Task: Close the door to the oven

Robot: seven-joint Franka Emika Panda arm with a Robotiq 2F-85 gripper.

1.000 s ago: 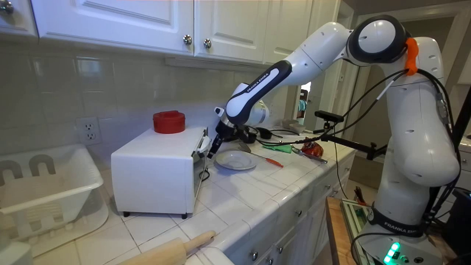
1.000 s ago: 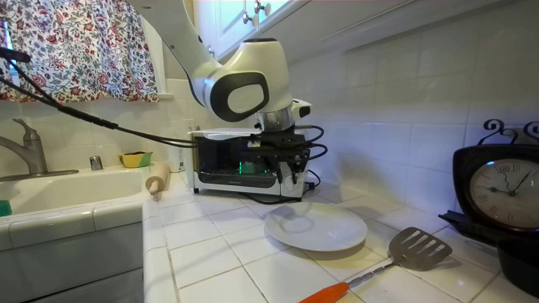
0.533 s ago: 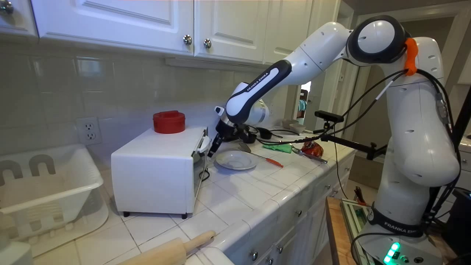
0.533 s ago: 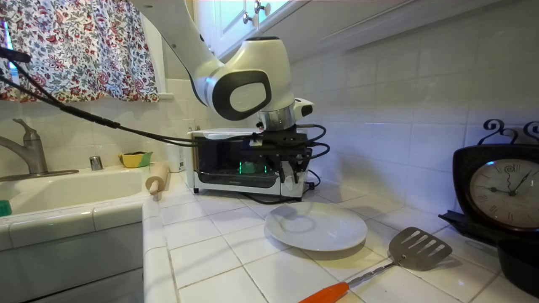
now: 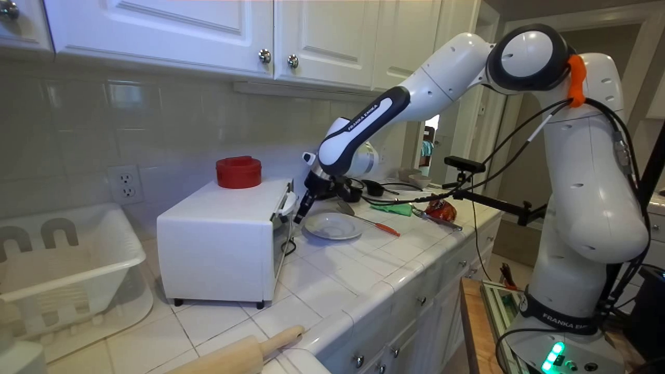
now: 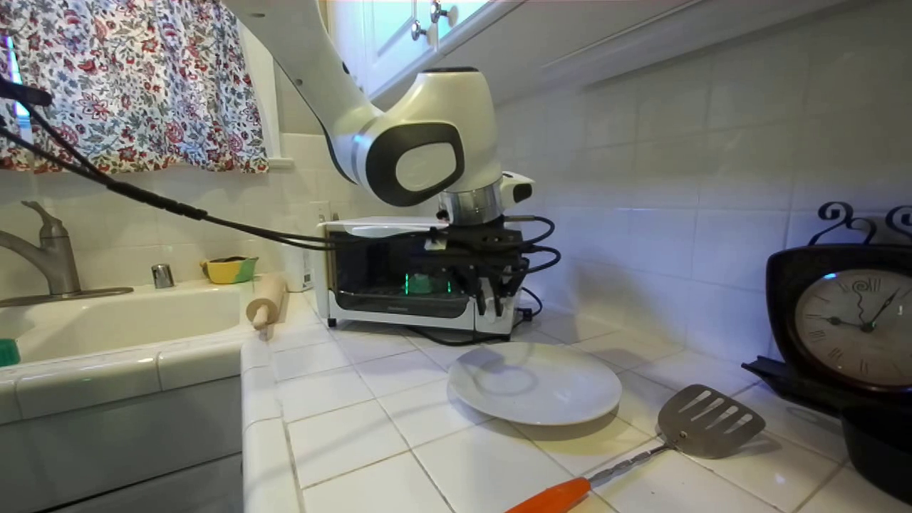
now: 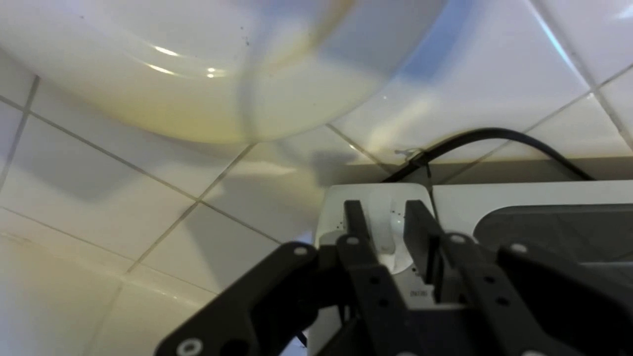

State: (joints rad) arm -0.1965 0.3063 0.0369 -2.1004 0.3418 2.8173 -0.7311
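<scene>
Facing the oven (image 5: 215, 265) on the worktop (image 6: 370, 427), I'd call its door (image 6: 385, 274) shut or nearly so, leaving perhaps only a last push, while the hand (image 6: 489, 308), at the oven's four o'clock, sits parted before a knob (image 7: 382, 227), gripping nothing.

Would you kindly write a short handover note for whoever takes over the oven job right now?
Gripper: jaws parted, knob showing between them in the wrist view; contact unclear.
Oven: on the counter, red container on top.
Door: upright or nearly so.
Done: door raised; full closure can't be confirmed.
Left: probably check for a gap, and push the door shut if needed.
</scene>
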